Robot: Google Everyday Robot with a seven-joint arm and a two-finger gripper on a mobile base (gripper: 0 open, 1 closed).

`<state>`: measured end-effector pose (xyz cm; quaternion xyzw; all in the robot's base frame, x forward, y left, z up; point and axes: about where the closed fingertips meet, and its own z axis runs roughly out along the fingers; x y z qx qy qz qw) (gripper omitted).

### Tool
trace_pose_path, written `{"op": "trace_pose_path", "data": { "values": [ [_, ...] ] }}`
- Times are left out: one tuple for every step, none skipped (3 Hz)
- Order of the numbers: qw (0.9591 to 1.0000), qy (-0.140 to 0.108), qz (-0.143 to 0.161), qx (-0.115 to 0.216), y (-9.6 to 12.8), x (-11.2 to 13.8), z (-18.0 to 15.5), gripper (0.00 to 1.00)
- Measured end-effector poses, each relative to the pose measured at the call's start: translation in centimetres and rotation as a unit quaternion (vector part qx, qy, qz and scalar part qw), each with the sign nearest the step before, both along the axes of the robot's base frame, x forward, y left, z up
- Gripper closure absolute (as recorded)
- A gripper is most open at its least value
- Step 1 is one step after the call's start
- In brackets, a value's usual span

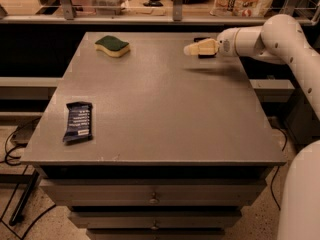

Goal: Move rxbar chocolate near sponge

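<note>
Gripper over the chocolate bar at the table's far right, with no grasp to be seen

The cream-coloured gripper (197,48) sits low at about 1 o'clock on the grey square table (165,109), covering most of the small flat rxbar chocolate in its black-brown wrapper (201,39). It is not holding the bar, but I cannot tell whether it is open or closed. The wavy sponge with a dark green top over yellow foam (112,45) lies at 11 o'clock, well apart, and a longer dark-blue wrapped bar with white text (78,121) rests at 8 o'clock. The rxbar is likely light, thin and slightly bendy, with a slick wrapper — best pinched across its short width near the middle, firmly enough not to slip, without crushing it
</note>
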<state>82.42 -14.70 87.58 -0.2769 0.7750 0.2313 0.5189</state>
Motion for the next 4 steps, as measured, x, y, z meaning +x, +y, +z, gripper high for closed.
{"op": "trace_pose_path", "data": {
  "values": [
    [0.9995,-0.008,-0.032,-0.001,-0.9,1.6,-1.2,0.00],
    [0.9979,-0.001,-0.065,-0.002,-1.9,3.1,-2.9,0.02],
    [0.9974,0.008,-0.071,-0.004,-1.9,3.6,-3.8,0.25],
    [0.9982,0.003,-0.058,-0.016,-0.7,3.7,-3.6,0.56]
  ]
}}
